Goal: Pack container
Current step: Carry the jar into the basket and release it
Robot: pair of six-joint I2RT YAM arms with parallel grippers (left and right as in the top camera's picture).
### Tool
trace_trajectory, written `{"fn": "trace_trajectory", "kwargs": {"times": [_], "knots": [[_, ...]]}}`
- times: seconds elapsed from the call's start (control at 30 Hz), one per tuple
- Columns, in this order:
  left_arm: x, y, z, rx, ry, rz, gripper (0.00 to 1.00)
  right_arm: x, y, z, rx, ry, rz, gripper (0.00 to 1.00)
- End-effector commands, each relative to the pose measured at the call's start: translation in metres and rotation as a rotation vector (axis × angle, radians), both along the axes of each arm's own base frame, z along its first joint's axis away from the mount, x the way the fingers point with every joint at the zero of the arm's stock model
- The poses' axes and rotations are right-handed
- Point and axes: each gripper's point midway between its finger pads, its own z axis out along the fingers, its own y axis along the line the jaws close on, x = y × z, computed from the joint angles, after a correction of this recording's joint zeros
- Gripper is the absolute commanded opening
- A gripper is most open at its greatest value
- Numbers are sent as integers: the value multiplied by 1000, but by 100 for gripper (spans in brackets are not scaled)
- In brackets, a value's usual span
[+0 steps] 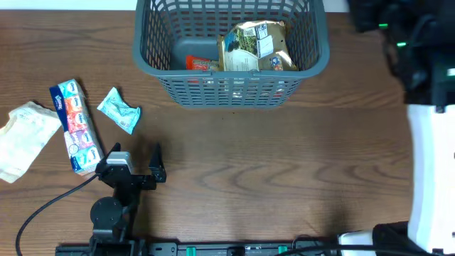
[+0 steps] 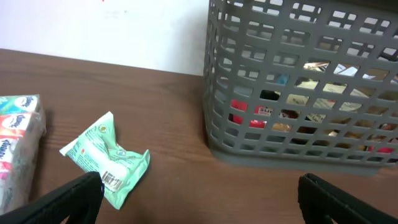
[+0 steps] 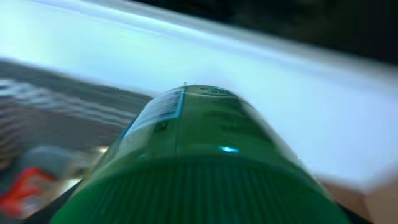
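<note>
- At the table's (image 1: pixel 284 178) far edge sits the container (image 1: pixel 199 91), snack bag (image 1: pixel 256 46) inside.
- Front-left of the container, my left gripper (image 1: pixel 136 151) hangs spread, empty.
- Green bottle (image 3: pixel 193 162) fills my right wrist view; it is pinched in my right gripper.

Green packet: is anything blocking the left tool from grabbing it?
Nothing visible does. Only bare table lies between the open left tool and the green packet; the tissue pack sits off to one side.

The container (image 1: pixel 227 91), a large grey-blue rectangular plastic basket with slotted lattice sides (image 2: pixel 249 124) and a thick rim, stands upright and open-topped at the far middle of the wooden table (image 1: pixel 284 178), holding a few packets (image 1: pixel 256 46).
</note>
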Motion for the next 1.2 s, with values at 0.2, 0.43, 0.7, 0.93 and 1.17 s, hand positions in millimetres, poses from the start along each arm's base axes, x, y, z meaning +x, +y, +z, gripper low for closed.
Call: {"fn": "trace_trajectory", "kwargs": {"times": [0.2, 0.43, 0.7, 0.93, 1.17], "knots": [[-1, -1, -17, -5, 54, -1, 98, 22, 148, -85, -155, 127, 430, 1], [-1, -1, -17, -5, 54, -2, 98, 46, 205, -194, -146, 329, 585, 1], [-1, -1, -17, -5, 54, -2, 98, 57, 216, -275, -168, 486, 593, 6], [-1, -1, -17, -5, 54, -1, 98, 59, 213, -279, -168, 493, 587, 99], [-1, 0, -17, -4, 53, 0, 99, 54, 206, -248, -162, 468, 581, 99]]}}
